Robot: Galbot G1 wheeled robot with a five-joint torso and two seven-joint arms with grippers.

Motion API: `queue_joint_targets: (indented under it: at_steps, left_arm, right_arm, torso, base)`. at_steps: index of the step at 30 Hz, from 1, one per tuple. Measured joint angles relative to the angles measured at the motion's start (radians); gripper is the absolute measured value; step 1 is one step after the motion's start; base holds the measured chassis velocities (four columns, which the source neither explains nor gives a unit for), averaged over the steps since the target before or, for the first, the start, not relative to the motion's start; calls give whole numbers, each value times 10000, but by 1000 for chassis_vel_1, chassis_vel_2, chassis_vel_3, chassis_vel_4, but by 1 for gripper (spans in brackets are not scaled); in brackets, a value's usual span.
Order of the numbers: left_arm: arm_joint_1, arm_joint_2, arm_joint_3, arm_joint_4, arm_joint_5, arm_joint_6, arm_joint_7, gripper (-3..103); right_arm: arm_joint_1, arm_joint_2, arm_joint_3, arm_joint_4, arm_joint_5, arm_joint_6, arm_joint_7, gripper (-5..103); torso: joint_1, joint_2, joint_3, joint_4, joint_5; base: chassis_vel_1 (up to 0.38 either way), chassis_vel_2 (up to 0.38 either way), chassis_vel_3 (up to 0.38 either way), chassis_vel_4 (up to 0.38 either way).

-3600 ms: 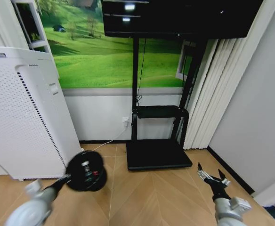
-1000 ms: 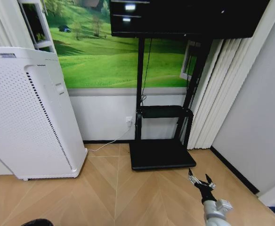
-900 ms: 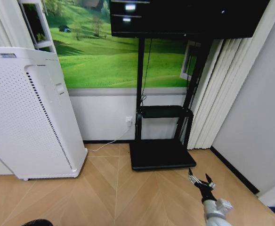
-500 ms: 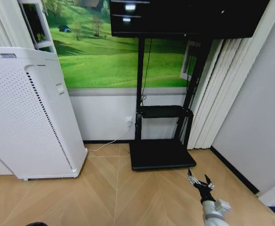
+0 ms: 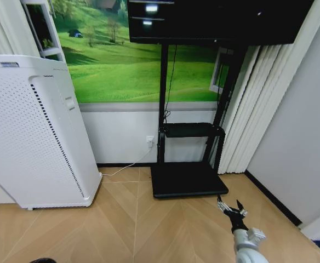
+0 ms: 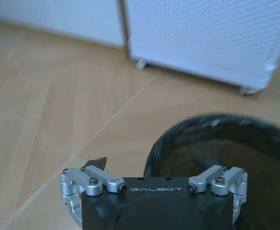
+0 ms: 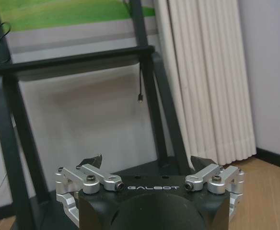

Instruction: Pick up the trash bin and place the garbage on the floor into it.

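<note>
The black trash bin (image 6: 226, 143), lined with a glossy bag, stands on the parquet floor (image 6: 58, 96) beside the white appliance. My left gripper (image 6: 151, 164) is open astride its near rim, with one fingertip (image 6: 204, 165) over the inside and the other outside. A dark sliver of the bin (image 5: 42, 261) shows at the head view's bottom left edge. My right gripper (image 5: 230, 207) hangs open and empty above the floor (image 5: 149, 230) at the lower right, and faces the black stand (image 7: 147, 160). The garbage is out of view.
A tall white perforated appliance (image 5: 28, 131) stands at the left with its cord along the wall. A black screen stand (image 5: 184, 181) with a flat base is ahead, and white curtains (image 5: 247, 109) and a grey wall are at the right. Bare floor lies between them.
The bin, held up by my left arm 3.6 s ago, has gone down to the picture's bottom edge. My right gripper has shifted slightly left and stays open.
</note>
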Motion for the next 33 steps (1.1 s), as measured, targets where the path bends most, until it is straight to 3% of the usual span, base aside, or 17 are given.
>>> queue_joint_targets:
  at_steps: [1,2,4,9,14,16,18,20,24,26,33]
  left_arm:
    - [-6,-26,-224,-230,481,-537,617,100]
    - [-6,-26,-224,-230,481,-537,617,100]
    - [-260,76,-540,-749,1031,-1421,1282,100]
    - [-1293,612,-788,-1755,1319,-1806,1418,100]
    - [-2610,1277,-554,-3076,794,-1094,953,100]
    - [-3335,1577,-65,-3846,602,-526,693,100]
    - [-3591,1647,211,-4129,586,-338,602,100]
    - [-4125,1768,1157,-4717,653,38,204,100]
    - [-4458,1782,2151,-4917,881,261,-163,100]
    - [-4502,1657,2889,-4950,1396,298,-269,100]
    - [-4458,1490,3552,-4925,2174,257,-390,100]
  right_arm:
    - [-109,1,0,65,-104,-79,-151,100]
    - [-109,1,0,65,-104,-79,-151,100]
    - [-491,18,43,272,-268,-146,-423,100]
    - [-1262,54,305,1081,-431,-180,-705,100]
    - [-2117,250,440,2739,-550,-533,-749,100]
    - [-2658,524,308,3958,-807,-884,-735,100]
    - [-2851,653,200,4302,-988,-959,-719,100]
    - [-3253,946,-53,4822,-1461,-1024,-686,100]
    - [-3509,1156,-267,5052,-2009,-970,-673,100]
    - [-3579,1273,-290,5189,-2459,-671,-572,100]
    - [-3586,1305,-120,5369,-2562,-134,-574,100]
  torso:
    - [0,0,0,0,1]
    - [0,0,0,0,1]
    - [0,0,0,-1,2]
    - [0,-1,0,-6,-2]
    - [0,0,1,-5,-2]
    - [0,0,0,-5,-1]
    - [0,0,0,-2,-3]
    - [0,-1,0,-3,-1]
    - [0,-1,0,-5,0]
    - [0,-1,0,-1,0]
    - [0,0,0,-2,0]
  base:
    - [0,0,0,0]
    - [0,0,0,0]
    - [0,0,0,0]
    - [0,0,0,0]
    - [0,0,0,0]
    - [0,0,0,0]
    - [0,0,0,0]
    - [0,0,0,0]
    - [0,0,0,0]
    - [0,0,0,0]
    - [0,0,0,0]
